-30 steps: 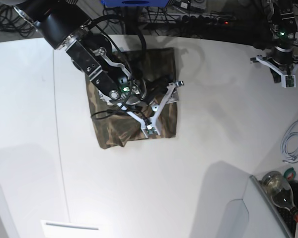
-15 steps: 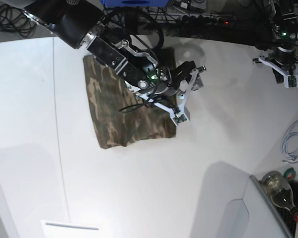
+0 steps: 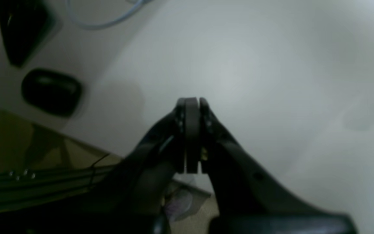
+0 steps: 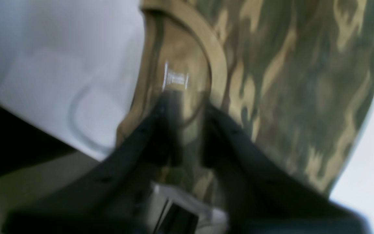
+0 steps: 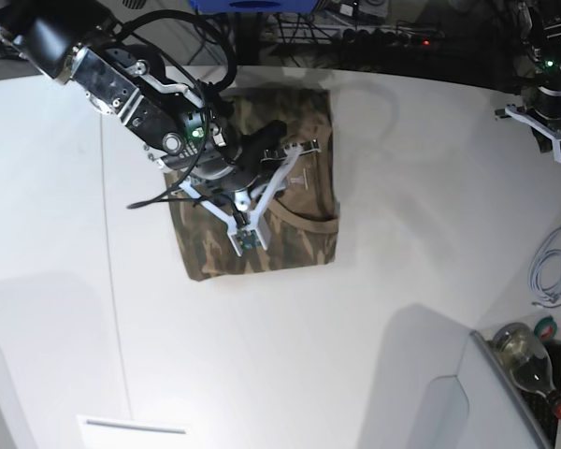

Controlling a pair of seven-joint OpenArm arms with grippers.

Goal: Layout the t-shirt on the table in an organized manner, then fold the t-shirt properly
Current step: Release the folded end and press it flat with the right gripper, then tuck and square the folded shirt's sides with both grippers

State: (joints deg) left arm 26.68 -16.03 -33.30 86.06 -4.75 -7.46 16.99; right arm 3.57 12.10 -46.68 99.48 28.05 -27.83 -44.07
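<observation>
Our right gripper (image 5: 294, 161), jaws closing, sits over the t-shirt (image 5: 215, 243) beside its collar (image 4: 213, 55); left gripper (image 3: 192, 107), closed and empty, is parked far off.

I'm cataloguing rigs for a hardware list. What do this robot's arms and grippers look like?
Both arms are black with silver-grey joint sections, loose black cables and small green indicator lights. The right gripper and left gripper each carry a white bracket frame. Their fingers are dark, tapered and matte.
</observation>
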